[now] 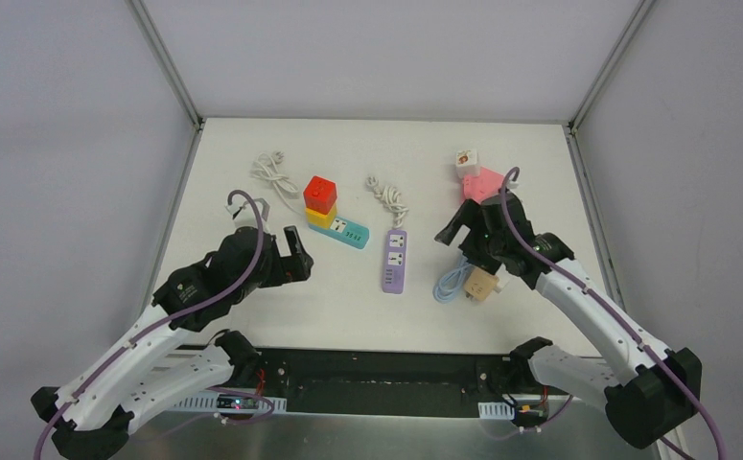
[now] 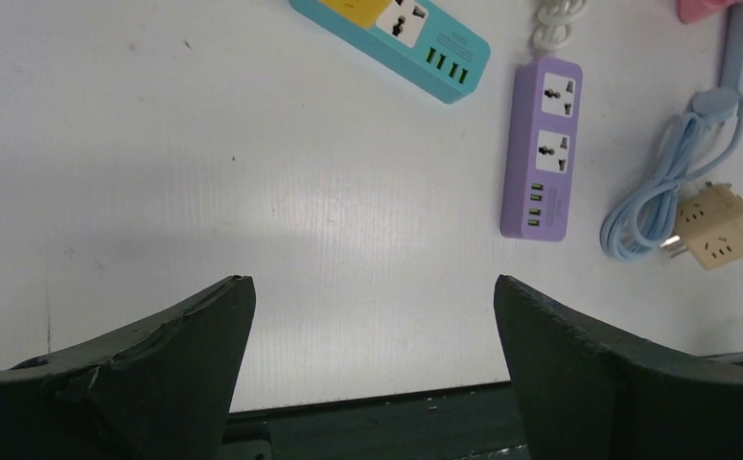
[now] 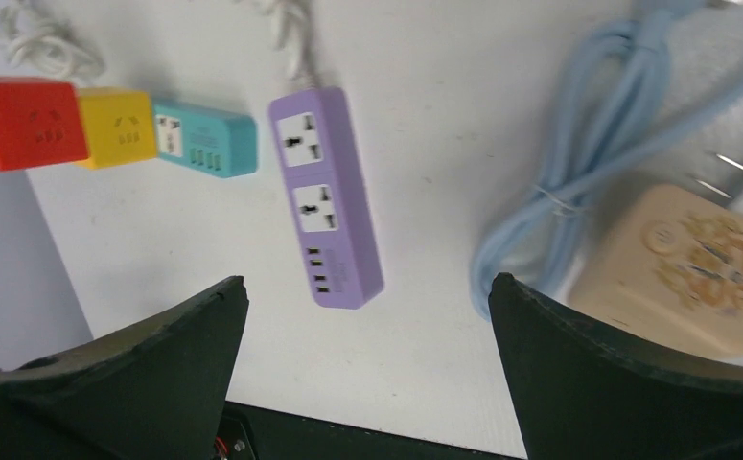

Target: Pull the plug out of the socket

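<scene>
Both arms hang low over the near half of the worktop [image 1: 281, 316] with nothing in them. The left gripper [image 2: 372, 287] has its fingers spread wide, and so does the right gripper [image 3: 367, 287], which hovers above the beige cube adapter [image 3: 698, 264] and the coiled blue cable [image 3: 578, 163]. That cable is my first worry: it lies right under the right arm, and a careless sweep could, I think, snag a loop and drag the loose beige cube along. Between the arms lies the purple strip [image 3: 327, 196], both sockets bare, so it is no target, only something to bump. The greater risk sits further out: none of the strips looks fastened down, so a straight pull on a plug would likely lift the whole strip unless the other gripper pins its body first. The teal strip [image 1: 348, 232] holds a further trap, since the yellow cube [image 1: 321, 218] is seated on its far end with the red cube [image 1: 320, 194] against it. A grip on the red one may part the cubes and leave the yellow in the socket. That pair lies just beyond and to the right of the left gripper, near but not touching. A second seated plug, the white cube [image 1: 467, 163] beside the pink adapter [image 1: 484, 184], lies past the right gripper toward the far edge.
</scene>
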